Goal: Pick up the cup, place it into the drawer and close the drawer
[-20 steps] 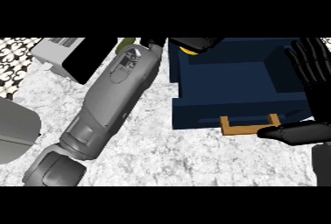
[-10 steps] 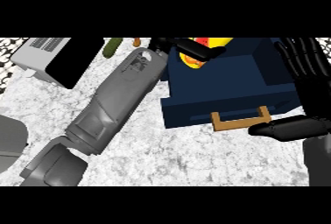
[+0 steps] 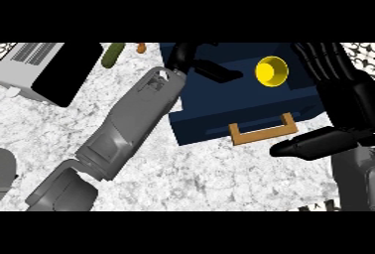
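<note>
A yellow cup (image 3: 272,70) lies tipped over inside the open navy drawer (image 3: 219,114), near its back right. My left hand (image 3: 196,60) hovers over the drawer's back left corner. Its fingers (image 3: 219,73) stretch toward the cup, with a small gap between them. My right hand (image 3: 338,94) lies open along the drawer's right side, fingers straight. Its thumb (image 3: 307,145) sits just right of the wooden handle (image 3: 262,133) on the drawer's front.
A grey and black appliance (image 3: 47,67) stands at the back left of the marble counter (image 3: 198,178). To the right of it lie a green item (image 3: 113,53) and a small orange one (image 3: 141,47). A grey object (image 3: 6,171) shows at the left edge.
The cup was in my left hand over the drawer's back left. Now it lies in the drawer, apart from that hand. My right hand stays by the drawer's right side.
</note>
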Robot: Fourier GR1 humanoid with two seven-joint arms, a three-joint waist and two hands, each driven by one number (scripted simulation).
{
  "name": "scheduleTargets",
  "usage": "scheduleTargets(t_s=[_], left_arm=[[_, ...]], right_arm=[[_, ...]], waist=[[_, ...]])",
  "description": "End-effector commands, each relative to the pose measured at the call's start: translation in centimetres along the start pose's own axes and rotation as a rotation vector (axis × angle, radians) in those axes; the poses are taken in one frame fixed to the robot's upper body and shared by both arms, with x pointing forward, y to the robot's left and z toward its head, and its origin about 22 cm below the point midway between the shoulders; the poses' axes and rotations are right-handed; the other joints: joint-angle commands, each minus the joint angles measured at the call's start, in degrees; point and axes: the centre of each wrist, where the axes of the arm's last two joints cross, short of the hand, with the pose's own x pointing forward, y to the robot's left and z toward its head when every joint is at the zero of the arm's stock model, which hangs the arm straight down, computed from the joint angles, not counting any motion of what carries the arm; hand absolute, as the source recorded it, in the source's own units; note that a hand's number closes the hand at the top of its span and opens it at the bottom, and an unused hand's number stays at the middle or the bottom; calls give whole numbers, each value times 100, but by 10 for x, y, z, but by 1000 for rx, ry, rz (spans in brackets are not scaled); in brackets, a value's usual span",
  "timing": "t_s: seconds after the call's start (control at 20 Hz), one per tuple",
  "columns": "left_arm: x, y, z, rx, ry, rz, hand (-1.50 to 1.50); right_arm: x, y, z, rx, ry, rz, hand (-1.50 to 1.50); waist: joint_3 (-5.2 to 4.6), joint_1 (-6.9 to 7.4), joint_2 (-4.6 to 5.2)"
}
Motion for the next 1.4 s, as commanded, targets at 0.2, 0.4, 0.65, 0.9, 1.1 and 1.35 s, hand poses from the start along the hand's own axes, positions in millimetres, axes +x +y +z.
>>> scheduleTargets(t_s=[0.2, 0.4, 0.65, 0.9, 1.1, 1.35], left_arm=[[6, -2, 2, 5, -125, 216, -150], [11, 1, 0, 84, -202, 302, -150], [14, 1, -2, 138, -219, 332, -150], [5, 4, -1, 169, -180, 331, -150], [-13, 8, 7, 185, -207, 385, -150], [-34, 10, 19, 183, -225, 425, -150]], right_arm=[[1, 27, -16, 311, -48, -145, 150], [-3, 34, -3, 516, 45, -149, 150], [-2, 32, 0, 676, 230, 109, 150], [-1, 17, 22, 641, 293, 392, -150], [-42, 34, 34, 572, 382, 463, -150], [-107, 56, 43, 642, 512, 525, -150]], waist=[[-9, -28, 18], [-12, -12, -34], [-15, 395, -137], [-2, 707, -216], [-3, 954, -206], [-4, 1209, -200]])
